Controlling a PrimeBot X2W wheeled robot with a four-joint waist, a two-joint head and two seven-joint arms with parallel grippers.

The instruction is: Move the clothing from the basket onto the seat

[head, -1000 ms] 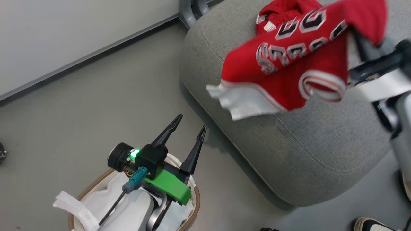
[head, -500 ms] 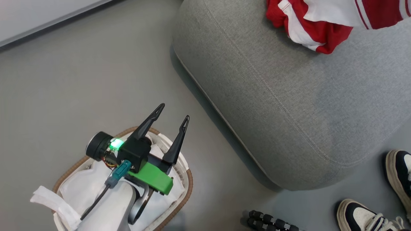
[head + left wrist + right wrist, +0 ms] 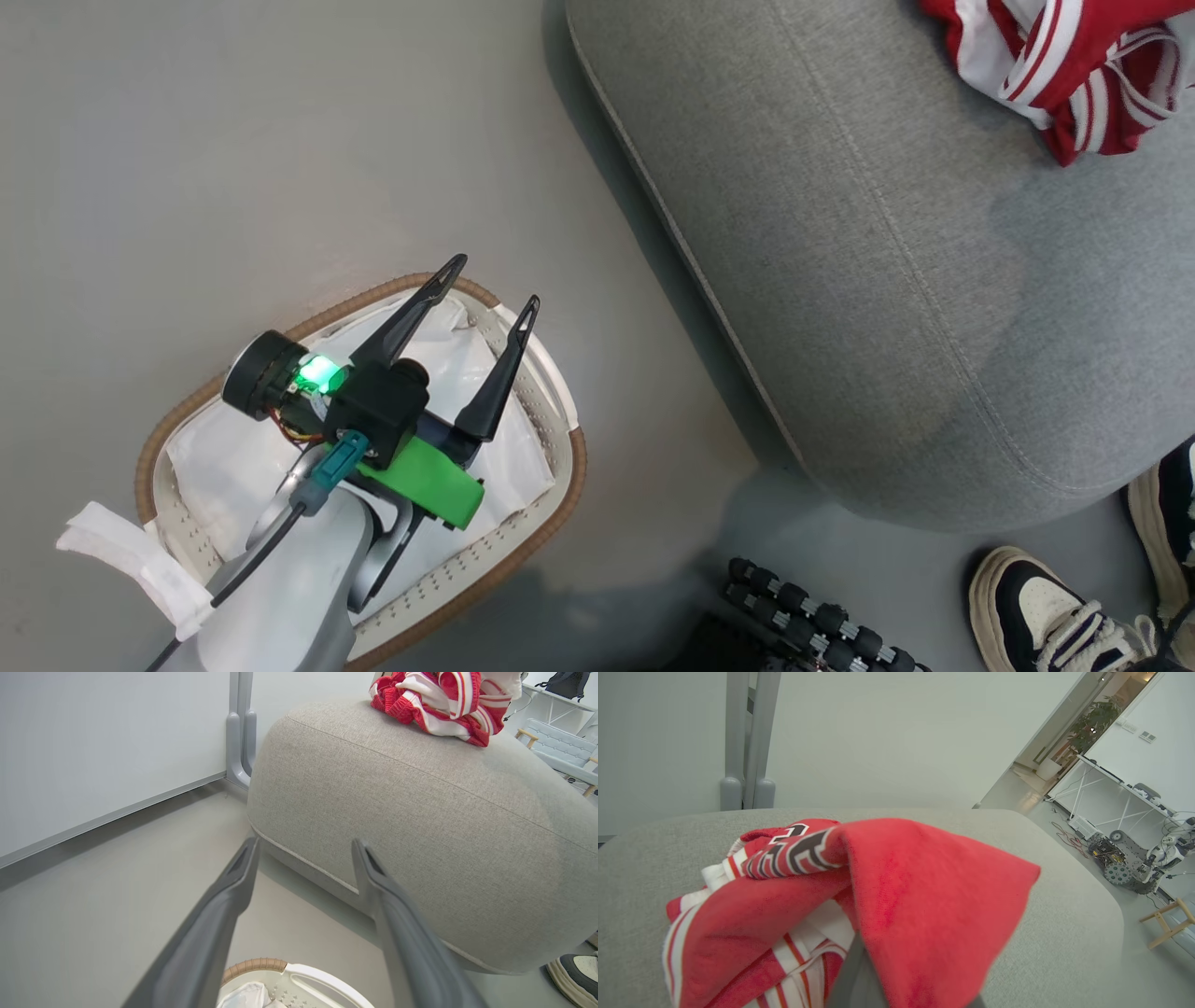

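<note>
Grey seat (image 3: pixel 887 280) is standing beside the basket (image 3: pixel 558 422), shoes (image 3: pixel 1046 607) nearby. Left gripper (image 3: pixel 496 280) is hovering released over the basket; right gripper (image 3: pixel 857 977) is clenching the clothing (image 3: pixel 924 896) on the seat.

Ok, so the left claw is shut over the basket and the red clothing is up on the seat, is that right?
Not quite. The left claw is open, its two fingers spread apart, as the head view shows. The rest stands: it is over the basket, and the red clothing is up on the seat.
</note>
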